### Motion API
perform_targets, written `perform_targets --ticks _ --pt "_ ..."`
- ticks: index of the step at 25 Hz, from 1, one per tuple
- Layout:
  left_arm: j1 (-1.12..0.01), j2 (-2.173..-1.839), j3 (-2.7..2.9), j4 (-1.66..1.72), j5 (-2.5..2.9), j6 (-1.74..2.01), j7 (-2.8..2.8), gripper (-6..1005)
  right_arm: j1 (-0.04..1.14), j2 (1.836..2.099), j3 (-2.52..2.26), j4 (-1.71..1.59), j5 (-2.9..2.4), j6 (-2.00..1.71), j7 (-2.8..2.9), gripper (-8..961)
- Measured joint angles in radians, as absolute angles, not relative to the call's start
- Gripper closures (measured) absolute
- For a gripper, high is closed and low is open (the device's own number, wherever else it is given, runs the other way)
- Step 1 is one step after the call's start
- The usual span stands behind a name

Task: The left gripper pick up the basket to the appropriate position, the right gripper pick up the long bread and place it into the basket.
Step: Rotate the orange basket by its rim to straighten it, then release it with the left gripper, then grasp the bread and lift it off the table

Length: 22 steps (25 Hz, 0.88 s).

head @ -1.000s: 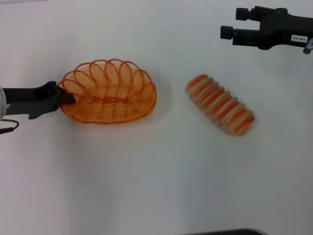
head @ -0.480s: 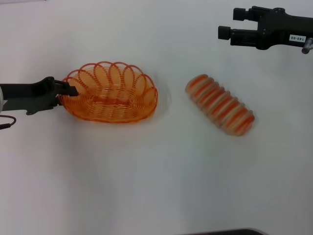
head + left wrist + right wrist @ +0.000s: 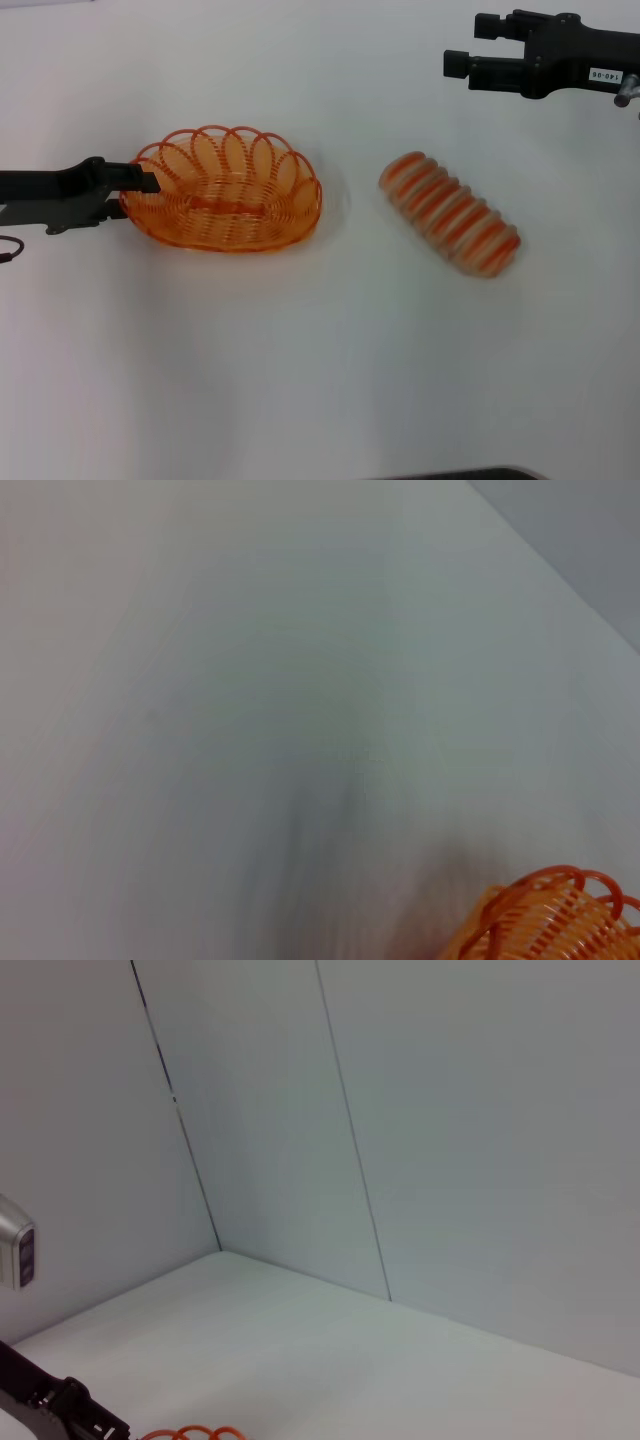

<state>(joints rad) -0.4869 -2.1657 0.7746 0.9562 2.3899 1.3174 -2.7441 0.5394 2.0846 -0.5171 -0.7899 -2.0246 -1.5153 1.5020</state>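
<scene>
Head view alone shows left hand point(image 3: 148, 182) letting go of basket point(image 3: 225, 195) rim, right hand point(image 3: 462, 45) spread empty

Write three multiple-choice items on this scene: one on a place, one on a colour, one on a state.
1. Where does the long bread lie relative to the basket?
A. inside it
B. on the table to the robot's right of it
C. under it

2. What colour is the basket?
A. orange
B. blue
C. green

3. How is the right gripper?
A. shut on the bread
B. open, away from the bread
C. pressing on the basket

Answers:
1 B, the head view shows the bread apart from the basket, on the right gripper's side.
2 A, its wire loops are orange.
3 B, its fingers stand apart with nothing between them, beyond the bread.

The left gripper is at the basket's rim.
</scene>
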Motion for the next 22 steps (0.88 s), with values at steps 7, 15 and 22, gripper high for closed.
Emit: perform_targets --ticks 7,15,22 --pt "-0.491 -2.165 0.773 0.994 2.385 1.331 -2.712 398 0.54 2.085 -0.511 -0.79 -2.018 -1.514 1.496 115" --pt "-0.498 -2.159 0.76 1.089 2.375 1.355 -2.624 302 0.543 2.085 -0.509 -0.79 -2.009 -1.509 1.499 116" --pt "-0.509 -2.147 0.701 1.098 2.337 1.346 -2.453 163 0.551 2.074 -0.514 -0.796 -1.978 -1.475 1.633 115"
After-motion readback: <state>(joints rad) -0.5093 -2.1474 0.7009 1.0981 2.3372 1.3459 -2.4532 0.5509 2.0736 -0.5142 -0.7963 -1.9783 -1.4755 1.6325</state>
